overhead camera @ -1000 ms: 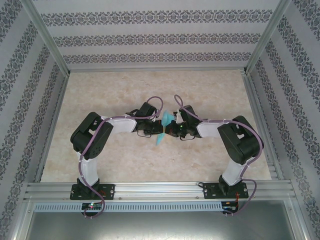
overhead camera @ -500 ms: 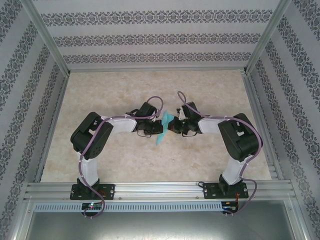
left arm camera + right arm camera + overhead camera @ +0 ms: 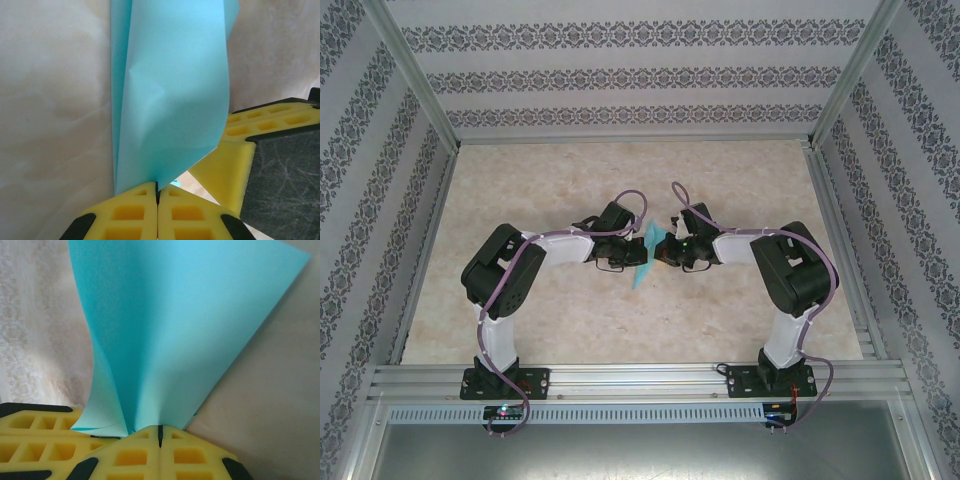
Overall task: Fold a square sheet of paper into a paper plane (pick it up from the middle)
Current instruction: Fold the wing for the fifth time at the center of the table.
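Note:
The square sheet of paper (image 3: 642,262) is folded into turquoise layers and hangs just above the table between both arms, its lower end pointed. Whether it has the paper plane's shape, I cannot tell. My left gripper (image 3: 634,254) is shut on the paper's left side. In the left wrist view the gripper (image 3: 158,189) pinches the bottom corner of the paper (image 3: 170,100). My right gripper (image 3: 660,250) is shut on the other side. In the right wrist view the gripper (image 3: 160,430) clamps the base of the fanned paper (image 3: 190,325). The two grippers nearly touch.
The marble-patterned table (image 3: 620,180) is ringed by an aluminium frame (image 3: 630,140) and patterned walls. A yellow finger of the right gripper (image 3: 235,165) sits close beside my left gripper's fingers. The left gripper's finger (image 3: 35,440) lies at the lower left of the right wrist view.
My right gripper has shifted a little left and away from the bases, closing on the left gripper. The paper between them looks narrower. The left arm has barely moved.

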